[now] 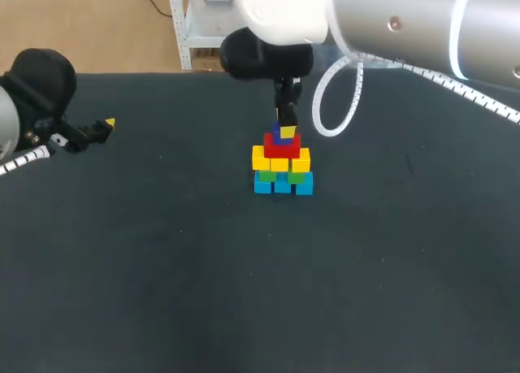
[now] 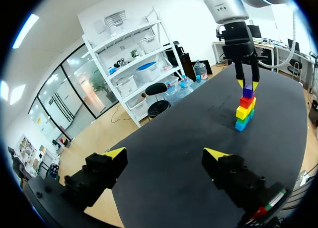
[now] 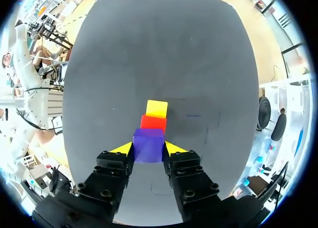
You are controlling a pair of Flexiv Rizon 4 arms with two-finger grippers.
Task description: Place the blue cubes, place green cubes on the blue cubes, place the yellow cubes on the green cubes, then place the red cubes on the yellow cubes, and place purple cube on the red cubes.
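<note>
Gripping the purple cube (image 3: 148, 144) from two sides, the right hand (image 3: 148, 149) hangs straight over the stack (image 1: 282, 166) in the middle of the table (image 1: 162, 267). The cube sits between the yellow tips with both fingers pressed on it, directly above the red cubes (image 1: 281, 145). It seems to touch them, though no view settles whether it rests there or hovers just above. Below the red layer come the yellow cubes (image 1: 280, 162), then the green cubes (image 1: 296, 178), then the blue cubes (image 1: 282, 185) on the table (three show side by side from the head camera). From the right wrist, only one red and one yellow cube show beyond the purple one. The left hand (image 2: 166, 152) is well apart from the stack, near the table's left edge, its fingers spread wide with nothing between them. From the left wrist, the stack stands far ahead of that hand, with the right hand at its top.
</note>
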